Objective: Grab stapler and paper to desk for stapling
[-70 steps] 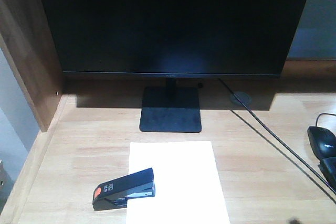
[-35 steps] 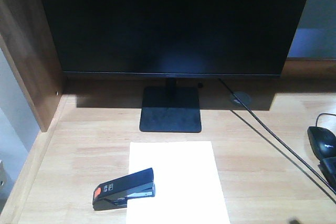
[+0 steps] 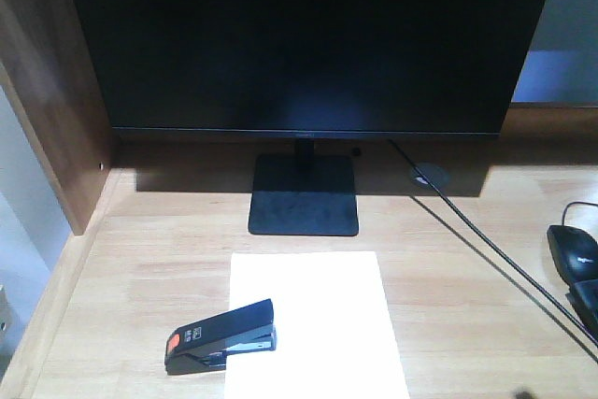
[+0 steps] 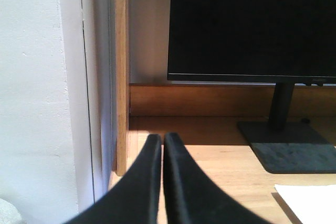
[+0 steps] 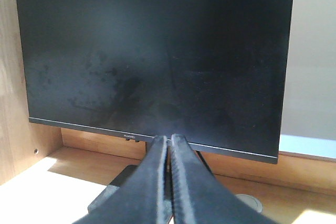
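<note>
Change: nothing on the tabletop [image 3: 467,315] has shifted since the earlier front views; stapler and paper lie as they did.
Stapler [image 3: 222,335]: black, orange-red patch at its 8 o'clock end, lying slantwise with its 2 o'clock end over the left edge of the paper and the rest on bare wood.
Paper [image 3: 322,324]: blank white sheet flat on the tabletop, at 6 o'clock from the monitor stand [image 3: 304,195]; one corner shows in the left wrist view [image 4: 310,203].
Monitor [image 3: 308,39]: large, dark, at 12 o'clock.
Left gripper [image 4: 159,142]: jaws pressed together, holding nothing, near the wooden side panel [image 4: 121,72].
Right gripper [image 5: 169,142]: jaws together, empty, pointed at the monitor.
Mouse [image 3: 572,249]: black, at 3 o'clock, well apart from the paper.
Cable hole [image 3: 430,175]: round, right of the stand.
</note>
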Tool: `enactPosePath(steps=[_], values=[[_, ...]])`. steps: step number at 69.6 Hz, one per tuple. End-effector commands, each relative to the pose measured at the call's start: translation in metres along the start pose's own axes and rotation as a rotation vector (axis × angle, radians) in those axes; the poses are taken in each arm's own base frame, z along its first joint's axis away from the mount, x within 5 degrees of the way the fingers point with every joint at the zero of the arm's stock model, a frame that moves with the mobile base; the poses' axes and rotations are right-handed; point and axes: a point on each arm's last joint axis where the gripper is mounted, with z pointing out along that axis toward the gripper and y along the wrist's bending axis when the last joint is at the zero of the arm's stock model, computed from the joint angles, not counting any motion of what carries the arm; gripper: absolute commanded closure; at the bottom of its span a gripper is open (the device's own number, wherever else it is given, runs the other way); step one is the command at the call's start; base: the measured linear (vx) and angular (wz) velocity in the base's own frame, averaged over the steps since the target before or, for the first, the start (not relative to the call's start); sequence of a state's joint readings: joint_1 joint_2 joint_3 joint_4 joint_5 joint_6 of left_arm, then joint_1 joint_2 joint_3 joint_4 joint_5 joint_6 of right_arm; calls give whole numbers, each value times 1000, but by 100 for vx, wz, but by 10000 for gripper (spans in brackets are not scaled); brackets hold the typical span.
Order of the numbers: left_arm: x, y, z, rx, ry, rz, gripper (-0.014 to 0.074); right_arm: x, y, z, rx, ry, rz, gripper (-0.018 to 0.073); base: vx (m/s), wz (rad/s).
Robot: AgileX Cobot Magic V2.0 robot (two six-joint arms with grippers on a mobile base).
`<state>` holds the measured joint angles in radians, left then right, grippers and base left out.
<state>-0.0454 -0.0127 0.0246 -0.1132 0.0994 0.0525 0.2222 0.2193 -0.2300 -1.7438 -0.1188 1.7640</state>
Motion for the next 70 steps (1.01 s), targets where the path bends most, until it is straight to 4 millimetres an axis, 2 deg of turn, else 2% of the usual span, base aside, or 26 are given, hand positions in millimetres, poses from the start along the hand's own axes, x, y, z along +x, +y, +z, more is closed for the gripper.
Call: enactPosePath(steps=[1, 70], values=[[-5, 1, -1, -5, -86, -16, 603, -9, -2, 0, 28, -22, -26, 566, 0, 0], [-5, 1, -1, -5, -86, -16, 603, -15, -10, 0, 112, -90, -30, 566, 0, 0]])
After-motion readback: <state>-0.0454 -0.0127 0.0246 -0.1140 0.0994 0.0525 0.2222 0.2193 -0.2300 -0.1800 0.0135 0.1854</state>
